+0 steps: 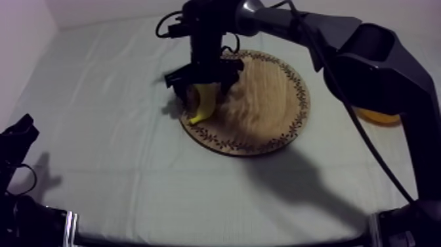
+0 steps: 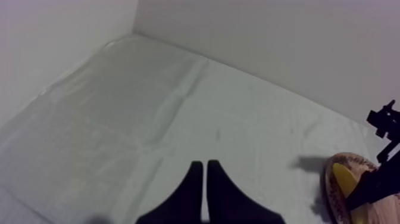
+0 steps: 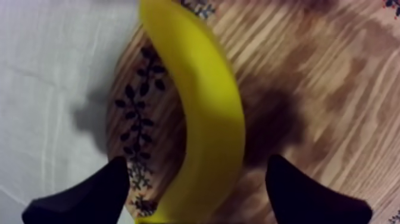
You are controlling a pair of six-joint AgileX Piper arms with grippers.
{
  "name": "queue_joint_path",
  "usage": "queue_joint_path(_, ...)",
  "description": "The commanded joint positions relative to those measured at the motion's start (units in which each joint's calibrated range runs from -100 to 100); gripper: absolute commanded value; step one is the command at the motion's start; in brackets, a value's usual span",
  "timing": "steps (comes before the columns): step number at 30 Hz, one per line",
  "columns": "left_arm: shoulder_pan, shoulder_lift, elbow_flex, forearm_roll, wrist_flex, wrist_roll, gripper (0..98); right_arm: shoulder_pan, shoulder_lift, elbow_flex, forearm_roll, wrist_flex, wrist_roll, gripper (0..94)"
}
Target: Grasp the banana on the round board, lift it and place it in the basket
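Observation:
The yellow banana (image 1: 202,105) lies on the left edge of the round wooden board (image 1: 269,108). My right gripper (image 1: 203,89) has come in from the upper right and hangs just over it. In the right wrist view its two black fingers (image 3: 104,190) stand wide apart on either side of the banana (image 3: 205,107), with gaps to it; the gripper (image 3: 196,164) is open. My left gripper (image 1: 20,134) rests low at the left; in the left wrist view it (image 2: 204,165) is a narrow shut wedge over bare cloth. That view also catches the board (image 2: 333,190) and banana (image 2: 341,176) far off.
The yellow basket (image 1: 377,117) sits at the right side of the table, mostly hidden behind my right arm. Grey-white cloth (image 1: 118,151) stretches flat to the left of and in front of the board. White walls stand behind and to the left.

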Motion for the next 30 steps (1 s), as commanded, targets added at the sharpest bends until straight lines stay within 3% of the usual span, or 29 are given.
queue_joint_path(1,-0.02,0.02,-0.02,-0.01,-0.01,0.01,0.1,0.19,0.16,-0.17,-0.33,-1.09,-0.33,58.0)
queue_joint_path(16,-0.02,0.02,-0.02,-0.01,-0.01,0.01,0.1,0.84,1.99,1.78,-1.37,-6.09,-0.24,27.5)
queue_joint_path(30,-0.02,0.02,-0.02,-0.01,-0.01,0.01,0.1,1.06,-3.23,4.42,-0.50,-7.90,0.52,20.5)
